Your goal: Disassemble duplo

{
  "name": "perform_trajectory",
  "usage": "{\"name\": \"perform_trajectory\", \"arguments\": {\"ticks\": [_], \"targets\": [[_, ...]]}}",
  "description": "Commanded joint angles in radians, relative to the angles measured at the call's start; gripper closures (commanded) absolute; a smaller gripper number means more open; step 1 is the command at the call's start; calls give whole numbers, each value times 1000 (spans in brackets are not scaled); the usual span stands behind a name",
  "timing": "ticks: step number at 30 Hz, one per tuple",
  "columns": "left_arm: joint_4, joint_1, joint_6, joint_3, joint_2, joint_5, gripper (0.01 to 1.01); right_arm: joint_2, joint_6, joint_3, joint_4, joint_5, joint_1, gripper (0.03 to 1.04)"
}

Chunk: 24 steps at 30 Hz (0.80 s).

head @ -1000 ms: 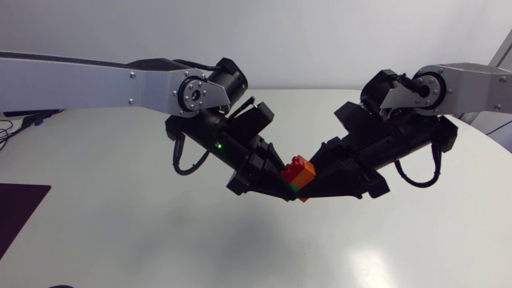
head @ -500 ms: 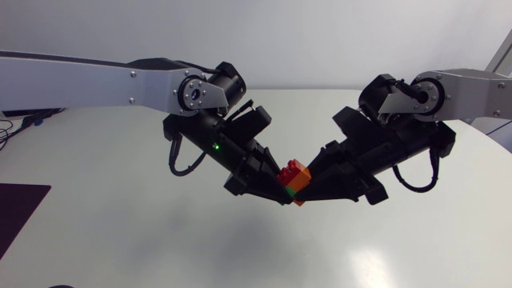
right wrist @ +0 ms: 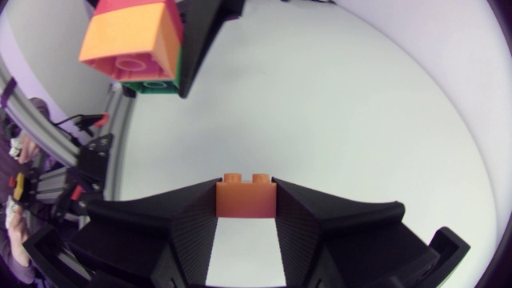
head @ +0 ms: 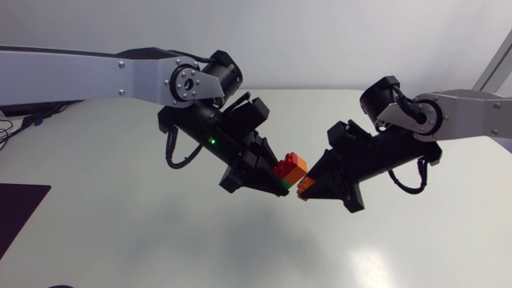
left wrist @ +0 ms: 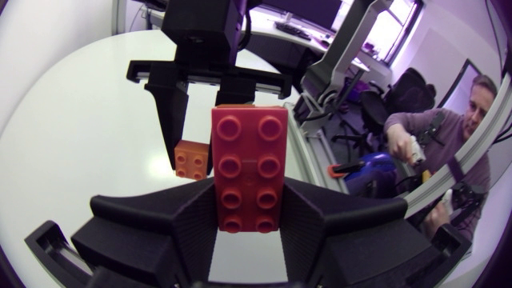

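Since a second ago the left gripper (head: 281,179) and right gripper (head: 310,186) have drawn apart above the table (head: 120,224): the left grips the stack (head: 290,167) of red, orange and green, and the right pinches one orange brick (head: 304,190) just beside it. We judge a split done; next the right should set its brick down, then regrip the stack. Green barely shows behind the left fingers (left wrist: 176,232).

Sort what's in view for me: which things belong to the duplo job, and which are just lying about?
Job: duplo stack, held in the left gripper; small orange brick, held in the right gripper, apart from the duplo stack.
Lying about: dark mat at the table edge.
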<state>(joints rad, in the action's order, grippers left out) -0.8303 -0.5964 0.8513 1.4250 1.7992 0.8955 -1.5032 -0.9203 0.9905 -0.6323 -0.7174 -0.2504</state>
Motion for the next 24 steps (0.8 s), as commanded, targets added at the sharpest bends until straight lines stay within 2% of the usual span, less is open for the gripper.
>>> {"name": "perform_trajectory", "arguments": {"ticks": [1, 5, 8, 11, 12, 15, 18, 19, 24], "targets": [[68, 0, -31, -84, -47, -79, 749, 1, 112, -73, 100, 76, -24, 675], [151, 3, -52, -156, -49, -181, 748, -49, 135, -105, 174, 184, -70, 672], [172, 6, -49, -198, -50, -207, 746, -80, 144, -119, 203, 239, -104, 648], [183, 6, -46, -221, -50, -221, 743, -121, 155, -112, 203, 294, -132, 364], [186, 7, -46, -227, -49, -225, 743, -132, 159, -112, 203, 303, -136, 328], [203, 7, -43, -253, -50, -231, 743, -149, 164, -119, 204, 308, -142, 270], [207, 4, -41, -264, -60, -231, 743, -137, 164, -124, 201, 308, -135, 92], [207, 1, -40, -265, -63, -231, 741, -120, 164, -122, 195, 303, -130, 66], [203, -26, -34, -268, -92, -230, 741, 54, 149, -95, 88, 125, -61, 66]]}}
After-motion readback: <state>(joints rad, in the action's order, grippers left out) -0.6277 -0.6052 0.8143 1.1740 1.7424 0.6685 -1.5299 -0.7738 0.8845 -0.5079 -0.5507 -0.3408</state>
